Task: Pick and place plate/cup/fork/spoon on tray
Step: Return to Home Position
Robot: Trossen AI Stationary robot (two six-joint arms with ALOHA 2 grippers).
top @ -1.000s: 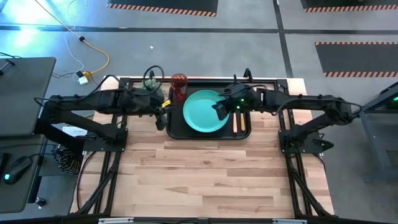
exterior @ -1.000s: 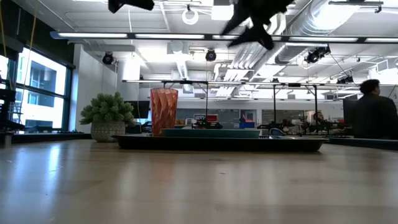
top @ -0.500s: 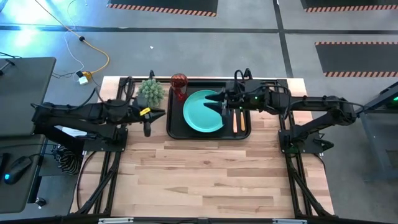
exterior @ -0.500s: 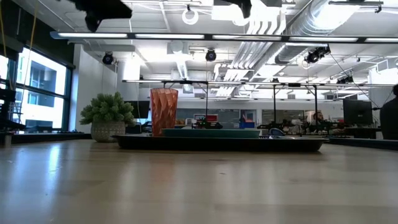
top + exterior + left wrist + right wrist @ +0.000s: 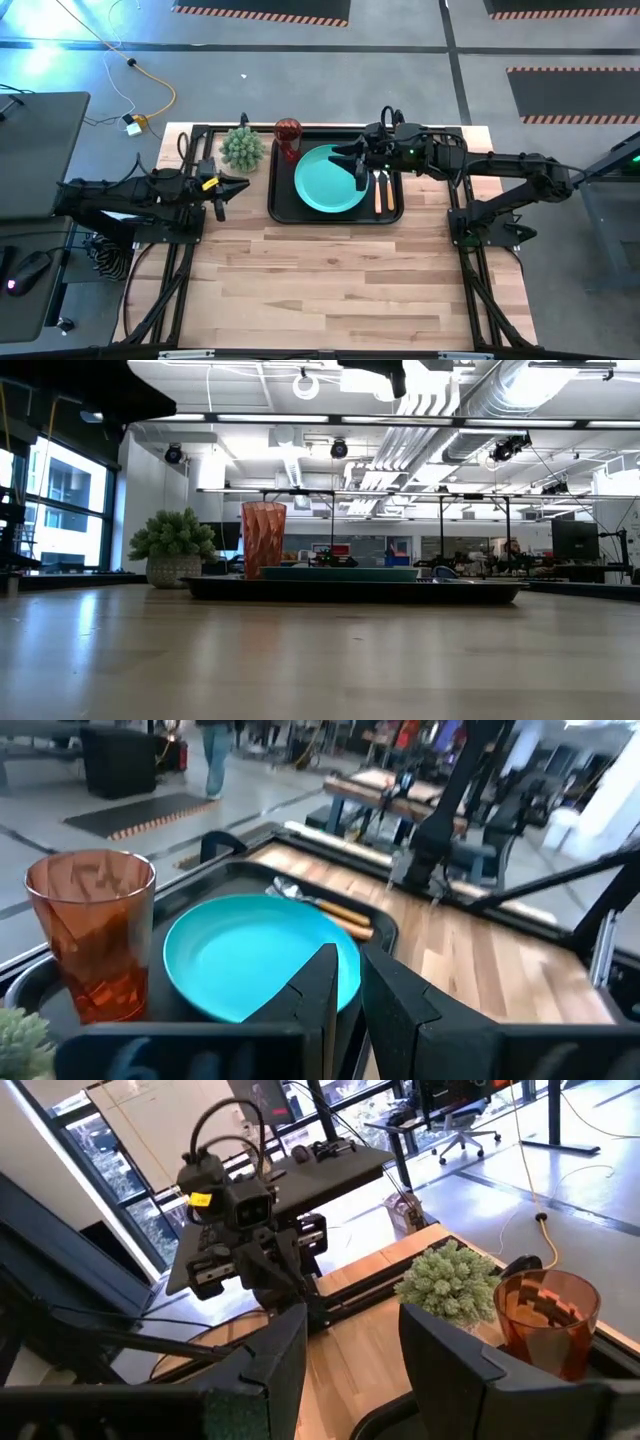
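Backing away from the tray [image 5: 283,213], the left gripper [image 5: 221,192] had slid leftward since a second earlier, when it hung at the tray's left rim. It now hovered over bare table [image 5: 330,280], on the near side of the spiky green plant [image 5: 242,147] and apart from the tray. Its fingers [image 5: 322,988] were drawn close together with only a thin slit between them, and they pinched nothing. The right gripper [image 5: 356,167] had risen. It hung over the right edge of the plate [image 5: 325,182], and its fingers [image 5: 278,1363] stood partly open and empty (its wrist camera looked straight across at the other arm). From table height we saw both arms only as dark shapes along the top of the picture, well above the tableware. The teal plate lay flat in the middle of the black tray. The red cup [image 5: 288,133] stood upright in the tray's far-left corner, with the plant just outside that corner on the wood. An orange-handled cutlery pair [image 5: 382,196] lay side by side on the tray just right of the plate, handles toward the near rim. We could not tell which of the two bore tines and which the bowl.
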